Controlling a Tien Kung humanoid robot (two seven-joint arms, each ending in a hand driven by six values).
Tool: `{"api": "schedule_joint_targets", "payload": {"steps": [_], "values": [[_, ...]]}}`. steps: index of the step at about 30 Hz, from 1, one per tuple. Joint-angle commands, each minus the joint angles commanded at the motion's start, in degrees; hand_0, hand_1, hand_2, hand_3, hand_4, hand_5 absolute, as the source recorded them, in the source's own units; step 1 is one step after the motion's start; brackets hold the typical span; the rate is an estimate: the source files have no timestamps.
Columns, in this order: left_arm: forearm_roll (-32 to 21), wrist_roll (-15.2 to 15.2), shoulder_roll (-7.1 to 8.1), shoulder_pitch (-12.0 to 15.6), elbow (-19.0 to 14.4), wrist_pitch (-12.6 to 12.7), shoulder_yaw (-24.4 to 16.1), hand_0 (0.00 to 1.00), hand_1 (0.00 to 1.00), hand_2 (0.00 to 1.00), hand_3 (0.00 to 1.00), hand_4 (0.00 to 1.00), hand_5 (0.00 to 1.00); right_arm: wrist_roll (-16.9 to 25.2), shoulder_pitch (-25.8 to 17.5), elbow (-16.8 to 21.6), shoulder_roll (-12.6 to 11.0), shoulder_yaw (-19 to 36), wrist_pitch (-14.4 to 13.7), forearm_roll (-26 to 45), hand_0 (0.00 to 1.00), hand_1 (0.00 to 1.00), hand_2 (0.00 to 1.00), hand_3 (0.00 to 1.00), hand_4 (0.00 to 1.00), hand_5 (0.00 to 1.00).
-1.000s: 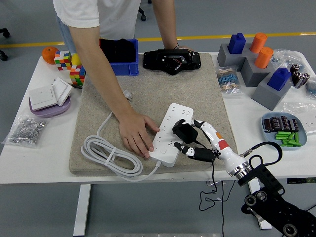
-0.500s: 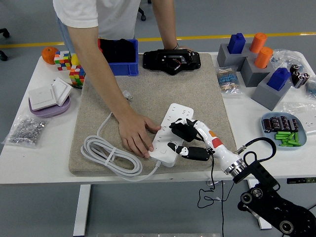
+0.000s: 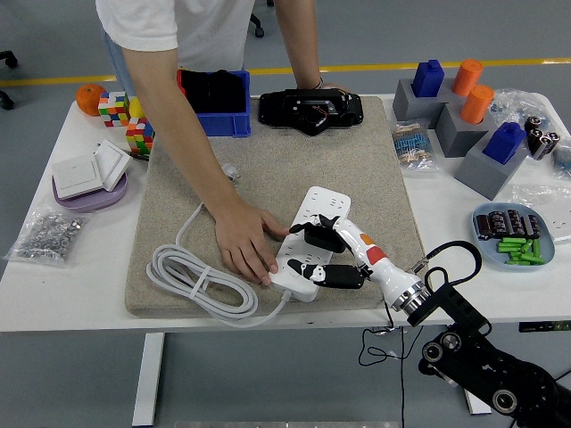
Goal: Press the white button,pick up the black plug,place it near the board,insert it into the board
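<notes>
A white power strip (image 3: 305, 218) lies on the tan mat (image 3: 277, 169), its white cable (image 3: 192, 278) coiled to the left. My right hand (image 3: 314, 254) reaches over the strip's near half, fingers curled around the black plug (image 3: 319, 235), which sits low over the strip's sockets. I cannot tell whether the plug's pins are in a socket. A person's hand (image 3: 243, 242) presses flat on the strip's left edge and holds it down. The strip's white button is visible beside my lower finger. My left arm is out of sight.
The person's other hand rests on a black device (image 3: 310, 111) at the mat's far edge. A blue bin (image 3: 217, 101), puzzle cubes (image 3: 126, 118), a purple dish with switches (image 3: 87, 175) and a bag of screws (image 3: 48, 234) stand left. Grey blocks (image 3: 464, 125) and a blue dish (image 3: 516, 234) stand right.
My right hand has moved left and forward over the strip with the black plug. The person's hand stays on the strip.
</notes>
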Motion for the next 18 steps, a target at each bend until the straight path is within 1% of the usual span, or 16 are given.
{"api": "schedule_joint_targets", "payload": {"steps": [5, 10, 15, 18], "values": [[0.33, 0.03, 0.01, -0.11, 0.0, -0.02, -0.1, 0.708, 0.663, 0.589, 0.683, 0.652, 0.294, -0.41, 0.93, -0.25, 0.29, -0.63, 0.1, -0.23, 0.841, 0.756, 0.703, 0.633, 0.834, 0.368], [0.17, -0.01, 0.04, -0.07, 0.0, 0.01, -0.01, 0.707, 0.663, 0.589, 0.683, 0.651, 0.291, -0.42, 0.52, 0.96, -0.08, 0.22, 0.05, -0.52, 0.841, 0.755, 0.701, 0.633, 0.834, 0.368], [0.45, 0.03, 0.01, 0.06, 0.0, 0.0, -0.12, 0.707, 0.663, 0.588, 0.682, 0.651, 0.292, -0.53, -0.48, 3.46, -0.66, 3.33, -0.14, -1.62, 0.839, 0.752, 0.698, 0.635, 0.834, 0.367], [0.86, 0.09, -0.02, 0.09, 0.0, -0.05, -0.23, 0.707, 0.663, 0.588, 0.682, 0.651, 0.292, -0.87, -1.54, 5.67, -1.26, 6.33, -0.21, -2.9, 0.839, 0.752, 0.698, 0.635, 0.834, 0.367]]}}
